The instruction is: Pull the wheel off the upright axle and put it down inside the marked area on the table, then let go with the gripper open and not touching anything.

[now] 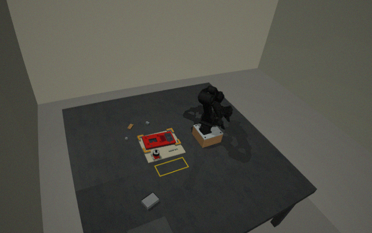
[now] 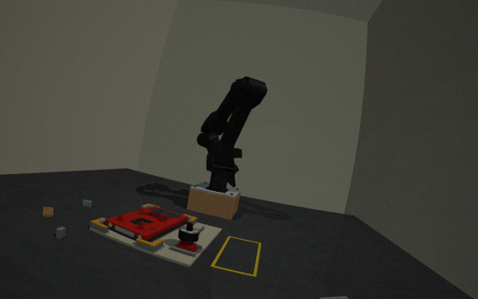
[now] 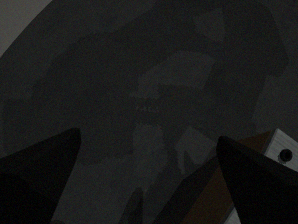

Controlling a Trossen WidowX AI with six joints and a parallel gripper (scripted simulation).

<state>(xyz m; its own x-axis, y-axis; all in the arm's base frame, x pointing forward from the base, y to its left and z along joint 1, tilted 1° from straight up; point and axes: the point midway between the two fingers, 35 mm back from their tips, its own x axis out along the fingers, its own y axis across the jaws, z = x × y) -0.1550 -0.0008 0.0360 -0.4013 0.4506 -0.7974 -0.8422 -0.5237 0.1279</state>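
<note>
We're pre-approach: gripper [image 3: 147, 183] wide open and empty, folded by its base near the far edge, wheel [image 2: 188, 233] on the axle mid-table beside the zone [image 2: 236, 255]; next, reach over.
</note>
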